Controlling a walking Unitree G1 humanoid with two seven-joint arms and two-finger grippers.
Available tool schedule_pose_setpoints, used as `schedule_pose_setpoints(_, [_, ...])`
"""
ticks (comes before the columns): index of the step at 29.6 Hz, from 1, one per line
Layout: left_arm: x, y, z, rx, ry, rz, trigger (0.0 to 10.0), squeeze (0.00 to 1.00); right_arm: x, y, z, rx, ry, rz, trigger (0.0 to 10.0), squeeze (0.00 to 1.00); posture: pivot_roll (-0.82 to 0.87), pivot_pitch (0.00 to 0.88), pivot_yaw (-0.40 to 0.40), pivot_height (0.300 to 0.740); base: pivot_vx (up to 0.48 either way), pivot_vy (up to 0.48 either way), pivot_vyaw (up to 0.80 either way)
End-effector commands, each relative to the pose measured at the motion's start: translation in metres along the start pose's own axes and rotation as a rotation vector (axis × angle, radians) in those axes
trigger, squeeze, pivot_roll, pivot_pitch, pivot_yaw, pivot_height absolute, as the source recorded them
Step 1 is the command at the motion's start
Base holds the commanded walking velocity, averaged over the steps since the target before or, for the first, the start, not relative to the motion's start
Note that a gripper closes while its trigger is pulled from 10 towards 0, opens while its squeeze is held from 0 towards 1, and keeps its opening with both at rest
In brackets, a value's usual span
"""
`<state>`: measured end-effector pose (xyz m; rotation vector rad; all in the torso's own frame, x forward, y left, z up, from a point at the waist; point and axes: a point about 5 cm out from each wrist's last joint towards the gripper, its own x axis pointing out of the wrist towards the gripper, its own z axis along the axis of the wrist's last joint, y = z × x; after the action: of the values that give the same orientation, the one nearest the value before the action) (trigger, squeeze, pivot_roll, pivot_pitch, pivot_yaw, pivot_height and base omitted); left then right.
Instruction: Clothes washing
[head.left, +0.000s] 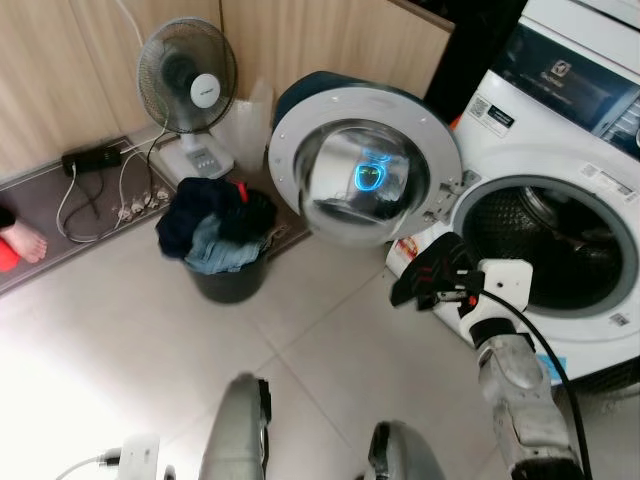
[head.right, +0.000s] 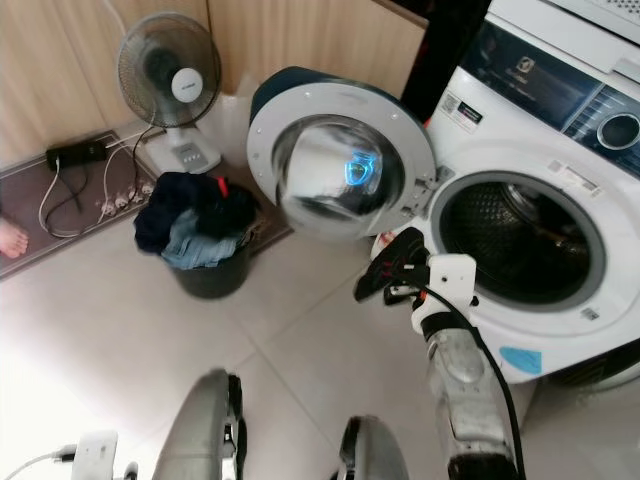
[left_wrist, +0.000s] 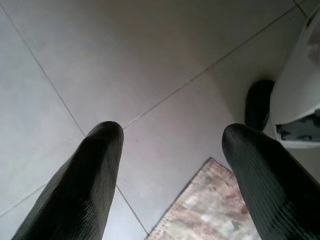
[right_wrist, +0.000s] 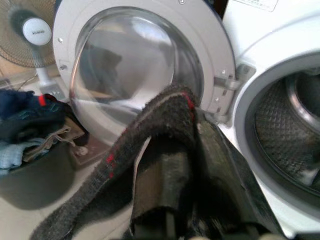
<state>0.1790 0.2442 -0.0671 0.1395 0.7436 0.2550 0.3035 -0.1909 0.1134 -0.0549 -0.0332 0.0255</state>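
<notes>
One brand mark, Electrolux, sits on the washing machine (head.left: 560, 150), whose door (head.left: 362, 165) hangs open. The right hand (head.left: 425, 275) is clamped on a dark cloth (right_wrist: 150, 145) by the drum opening. A laundry basket (head.left: 225, 275) stands before a fan (head.left: 188, 70). Left hand (left_wrist: 170, 175) fingers apart above floor tiles

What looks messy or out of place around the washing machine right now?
The dark bucket is overfilled, with clothes heaped above its rim. Power strips and cables sprawl on the floor near the fan. The right gripper holds a dark cloth draped over its fingers by the open door.
</notes>
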Motion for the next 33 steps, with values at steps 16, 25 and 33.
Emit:
schedule_pose_setpoints(16, [-0.0094, -0.0024, -0.0255, -0.006, 0.086, -0.002, 10.0, 0.00, -0.0044, -0.0072, -0.0027, 0.000, 0.010, -0.017, 10.0, 0.00, 0.09, 0.242, -0.091, 0.637, 0.000, 0.000, 0.00])
schedule_pose_setpoints(25, [-0.0097, -0.0029, -0.0264, -0.007, 0.091, -0.002, 10.0, 0.00, -0.0037, -0.0063, -0.0013, 0.000, 0.007, -0.010, 10.0, 0.00, 0.09, 0.245, -0.094, 0.637, 0.000, 0.000, 0.00])
schedule_pose_setpoints(33, [-0.0103, -0.0024, -0.0275, -0.010, 0.092, -0.002, 10.0, 0.00, -0.0045, -0.0040, -0.0001, -0.007, -0.003, 0.011, 10.0, 0.00, 0.09, 0.251, -0.097, 0.597, 0.000, 0.000, 0.00])
